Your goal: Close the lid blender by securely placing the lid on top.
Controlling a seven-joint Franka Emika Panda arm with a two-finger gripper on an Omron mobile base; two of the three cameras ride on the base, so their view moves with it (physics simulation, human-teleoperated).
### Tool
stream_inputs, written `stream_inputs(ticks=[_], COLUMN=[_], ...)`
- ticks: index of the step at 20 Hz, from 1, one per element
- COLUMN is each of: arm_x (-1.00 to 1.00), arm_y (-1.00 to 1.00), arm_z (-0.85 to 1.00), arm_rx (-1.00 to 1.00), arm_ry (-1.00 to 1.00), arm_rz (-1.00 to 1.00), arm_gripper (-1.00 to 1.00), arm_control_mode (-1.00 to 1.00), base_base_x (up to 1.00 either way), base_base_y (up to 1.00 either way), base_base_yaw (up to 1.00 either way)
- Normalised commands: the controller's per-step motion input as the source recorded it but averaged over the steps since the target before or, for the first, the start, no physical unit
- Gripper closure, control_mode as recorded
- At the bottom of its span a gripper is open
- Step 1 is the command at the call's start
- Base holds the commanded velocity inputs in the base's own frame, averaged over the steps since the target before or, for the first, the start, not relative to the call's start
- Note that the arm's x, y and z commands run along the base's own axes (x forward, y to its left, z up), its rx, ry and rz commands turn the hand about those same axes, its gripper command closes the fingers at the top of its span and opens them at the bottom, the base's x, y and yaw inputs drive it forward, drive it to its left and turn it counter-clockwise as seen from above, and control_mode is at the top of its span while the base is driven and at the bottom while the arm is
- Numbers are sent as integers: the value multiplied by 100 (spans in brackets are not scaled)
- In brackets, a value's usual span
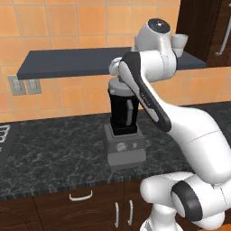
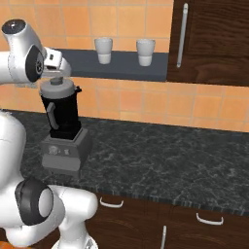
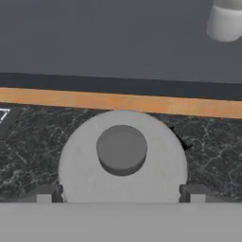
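I see the round grey knobbed lid (image 3: 122, 160) sitting on the tall black blender (image 2: 63, 127), my gripper (image 2: 57, 73) spread above it, just under the dark wall shelf (image 2: 121, 63) with two white cups (image 2: 103, 50).

Matt grey lid (image 3: 122, 163), glossy black blender (image 2: 62, 124) jar, dark speckled stone-look counter (image 2: 170, 160), wood-grain cabinet (image 2: 214, 39).

Grey lid (image 3: 90, 175) — black-jarred blender (image 1: 122, 113)

No readable text, label or number appears anywhere; markings on the boxy grey blender base (image 1: 124, 146) are too blurred.
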Motion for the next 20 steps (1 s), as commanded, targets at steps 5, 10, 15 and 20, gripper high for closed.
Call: stream_inputs(ticks=[5,10,15,20], arm_x=[-82,-82,-57,-13], arm_y=[-73,-96,-81,-40], arm_z=[0,-8,0,-8], arm_rx=[11,12,7,0], arm_ry=[-19,-13,-9,0], arm_rz=[-3,-7,-10,-2], arm_gripper=[-100,-100,-100,-100], arm_control_mode=[-100,-100,-100,-100], base_base_x=[0,0,0,0], base_base_y=[0,0,0,0], base_base_yaw=[0,0,0,0])
